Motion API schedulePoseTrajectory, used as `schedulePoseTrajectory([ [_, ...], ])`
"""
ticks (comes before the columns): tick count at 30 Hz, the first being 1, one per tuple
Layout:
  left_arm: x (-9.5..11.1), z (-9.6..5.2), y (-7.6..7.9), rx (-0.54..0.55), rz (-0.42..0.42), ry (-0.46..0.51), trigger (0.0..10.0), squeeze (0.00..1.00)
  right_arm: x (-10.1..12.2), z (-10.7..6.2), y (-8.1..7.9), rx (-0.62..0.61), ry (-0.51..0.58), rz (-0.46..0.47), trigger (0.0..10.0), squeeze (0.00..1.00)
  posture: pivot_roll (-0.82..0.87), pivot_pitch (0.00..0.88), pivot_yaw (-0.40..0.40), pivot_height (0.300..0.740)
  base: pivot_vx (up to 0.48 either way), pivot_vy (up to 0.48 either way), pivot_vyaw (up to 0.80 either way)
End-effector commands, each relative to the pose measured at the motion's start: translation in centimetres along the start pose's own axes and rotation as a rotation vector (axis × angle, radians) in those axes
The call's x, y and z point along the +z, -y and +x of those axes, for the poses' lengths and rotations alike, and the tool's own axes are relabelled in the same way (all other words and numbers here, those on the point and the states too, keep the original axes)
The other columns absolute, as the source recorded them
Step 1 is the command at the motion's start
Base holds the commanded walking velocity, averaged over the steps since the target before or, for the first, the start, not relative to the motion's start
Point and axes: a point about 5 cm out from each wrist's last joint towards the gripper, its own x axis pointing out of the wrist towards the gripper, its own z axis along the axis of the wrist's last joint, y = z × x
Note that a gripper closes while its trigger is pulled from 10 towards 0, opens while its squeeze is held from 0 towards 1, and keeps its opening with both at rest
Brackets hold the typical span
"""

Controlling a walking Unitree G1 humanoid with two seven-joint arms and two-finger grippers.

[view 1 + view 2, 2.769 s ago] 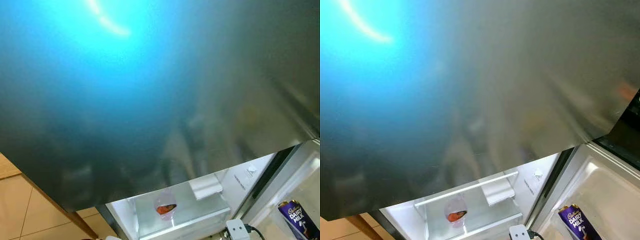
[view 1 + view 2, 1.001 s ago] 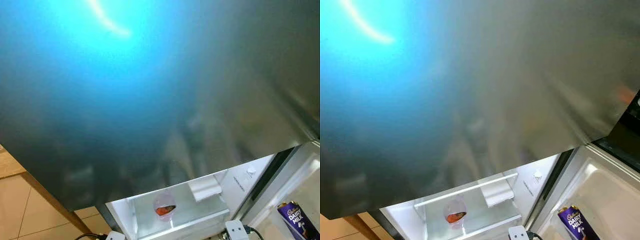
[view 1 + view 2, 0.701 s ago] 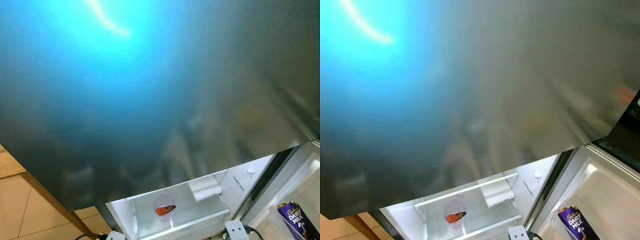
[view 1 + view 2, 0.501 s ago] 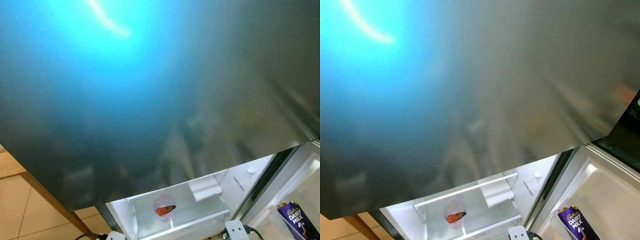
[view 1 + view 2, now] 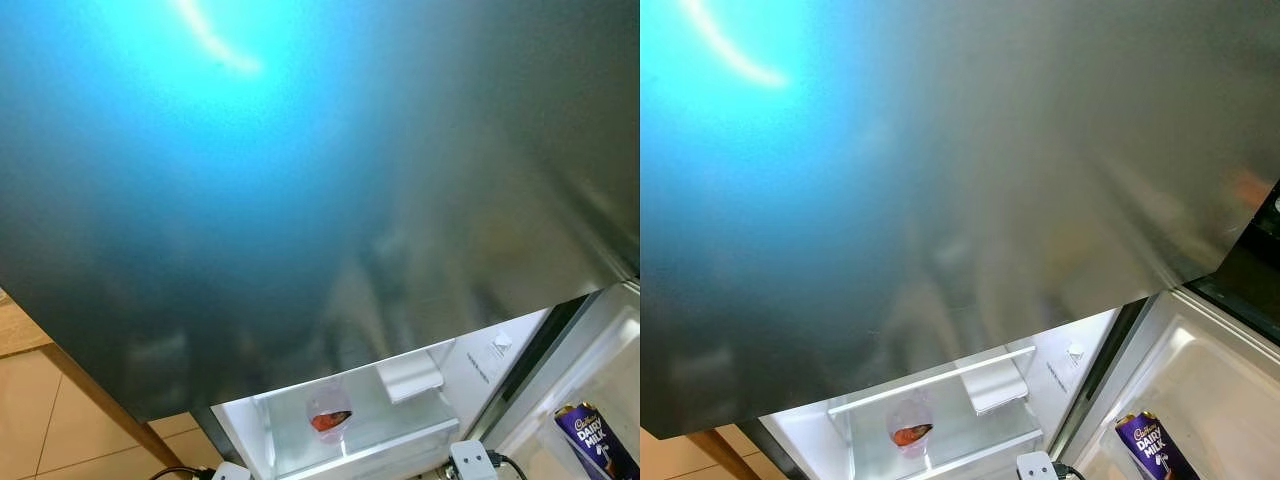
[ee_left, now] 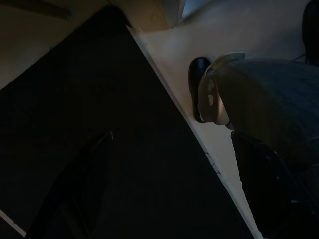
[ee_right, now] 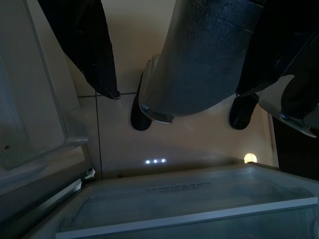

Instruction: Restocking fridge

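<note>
While the right arm hangs low beside the robot's own leg, the right gripper [image 7: 177,94] points down at the tiled floor [image 7: 189,144], and its two black fingers [image 7: 94,50] stand wide apart with nothing between them. In the same wrist view the robot's dark feet rest on the tiles. Just past them lies the clear front edge of a fridge drawer [image 7: 199,211], and the pale inner side of the open door [image 7: 30,109] stands at one border.

The left gripper [image 6: 172,134] also hangs idle, over a very dark surface next to the pale floor and one foot. Whether it is spread or pressed together I cannot tell, because this view is too dim.

From the head camera, a small white block [image 5: 472,462] with a black cable sits at the near edge. Behind it the lower fridge compartment [image 5: 440,370] is open and lit. On its shelf stands a clear bag [image 5: 330,413] with something orange-red inside, and a white box [image 5: 410,375] lies just to the right of it and a little farther back. More to the right, in the tray of the open door [image 5: 1210,380], a purple chocolate bar [image 5: 1157,445] stands tilted — well apart from the bag and not touched by either gripper.

Farther up, the steel upper door [image 5: 300,200] is closed, with a bright blue reflection on it. At the left a wooden edge [image 5: 95,405] crosses beige tiles.
</note>
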Motion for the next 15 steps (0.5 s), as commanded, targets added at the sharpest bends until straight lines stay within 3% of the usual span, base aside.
schedulePoseTrajectory([
  [1,-0.68,0.08,1.04,-0.032,0.015,-0.026,10.0,0.00,-0.76,-0.09,-0.15,0.010,-0.040,-0.015,10.0,0.00,-0.01,0.000,-0.009,0.740,0.000,0.000,0.00],
  [15,-0.50,0.09,1.01,-0.034,0.017,-0.022,10.0,0.00,-0.81,-0.08,-0.23,0.013,-0.042,-0.012,10.0,0.00,-0.01,0.000,-0.005,0.740,0.000,0.000,0.00],
])
